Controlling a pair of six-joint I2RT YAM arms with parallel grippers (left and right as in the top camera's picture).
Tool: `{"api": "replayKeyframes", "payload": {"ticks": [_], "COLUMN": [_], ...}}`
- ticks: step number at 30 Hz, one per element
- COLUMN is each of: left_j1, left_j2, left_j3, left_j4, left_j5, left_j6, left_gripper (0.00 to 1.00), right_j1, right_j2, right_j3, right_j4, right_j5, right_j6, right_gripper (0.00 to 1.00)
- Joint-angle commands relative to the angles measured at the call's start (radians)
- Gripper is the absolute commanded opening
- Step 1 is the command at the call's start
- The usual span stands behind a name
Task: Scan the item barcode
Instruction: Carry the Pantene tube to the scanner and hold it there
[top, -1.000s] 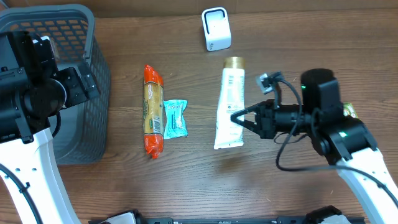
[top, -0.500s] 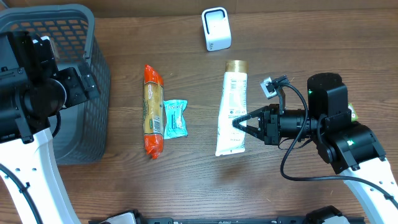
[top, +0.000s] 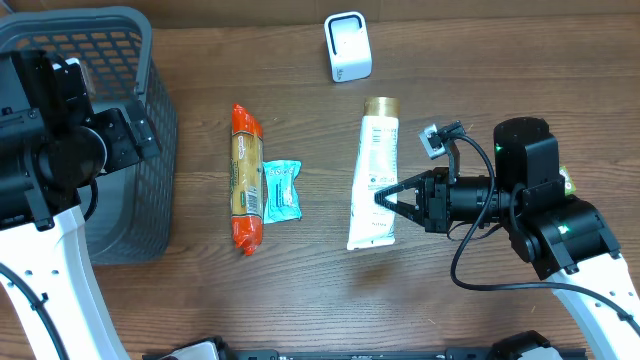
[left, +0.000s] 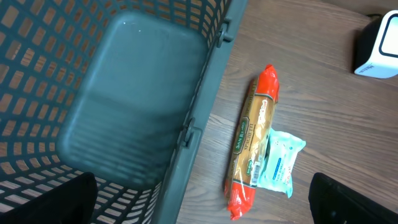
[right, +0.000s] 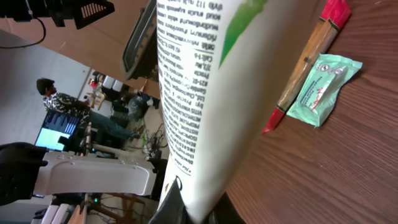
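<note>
Scene: a wooden table (top: 300, 300) seen from above, with one arm at its left side and one at its right.
Task item: a white squeeze tube (top: 371, 165) with a gold cap (top: 378, 103). It is held lengthwise in the air, well above the table, right of the table's centre, the cap toward the far edge and the flat crimped end toward the near edge.
Right gripper (top: 377, 196): clenched on the white squeeze tube. It reaches in from the right and pinches the lower part of the tube, near the crimped end.
Right wrist view: the tube fills the middle of the frame, rising from between the fingers. Lines of small black print and a green patch face the camera. No barcode can be made out among the print.
Tube and table: the gripped end is raised well off the wood.
Barcode scanner (top: 348, 46): a small white unit standing near the far edge, beyond the cap and apart from it.
Left gripper (left: 205, 202): released, its fingers spread wide at the lower corners of the left wrist view and holding nothing. It hangs above the rim of the basket.
Basket (top: 150, 60): grey plastic mesh at the left end of the table, with its floor bare in the left wrist view.
Long packet (top: 245, 180): tan with orange-red ends, lying parallel to the tube between the basket and the tube.
Teal sachet (top: 281, 190): flat on the table, touching the right side of the long packet and well apart from the tube.
</note>
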Motion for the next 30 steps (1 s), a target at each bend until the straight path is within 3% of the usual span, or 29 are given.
{"api": "replayKeyframes", "payload": {"ticks": [1,11,14,23,27,30], "left_j1": [0.001,0.001,0.001,0.001,0.001,0.001], "left_j2": [0.002,0.002,0.002,0.002,0.002,0.002], "left_j3": [-0.003,-0.003,-0.003,-0.002,-0.003,-0.002], "left_j4": [0.004,0.004,0.004,0.004,0.004,0.004], "left_j5": [0.008,0.008,0.008,0.008,0.008,0.008], "left_j6": [-0.007,-0.007,-0.007,-0.007,-0.007,-0.007], "left_gripper": [1.00,1.00,1.00,1.00,1.00,1.00], "right_j1": [-0.002,-0.002,0.000,0.121,0.162,0.182], "right_j2": [-0.021,-0.013,0.029,0.387,0.531,0.629], "right_j3": [0.045,0.048,0.106,0.583,0.682,0.689], "right_j4": [0.012,-0.047,-0.121,-0.444,-0.408,-0.274], "right_j5": [-0.017,0.008,0.108,0.726,1.043,1.252], "right_j6": [-0.008,-0.008,-0.036,-0.216,-0.228,-0.307], "right_gripper": [0.04,0.04,0.04,0.04,0.04,0.04]}}
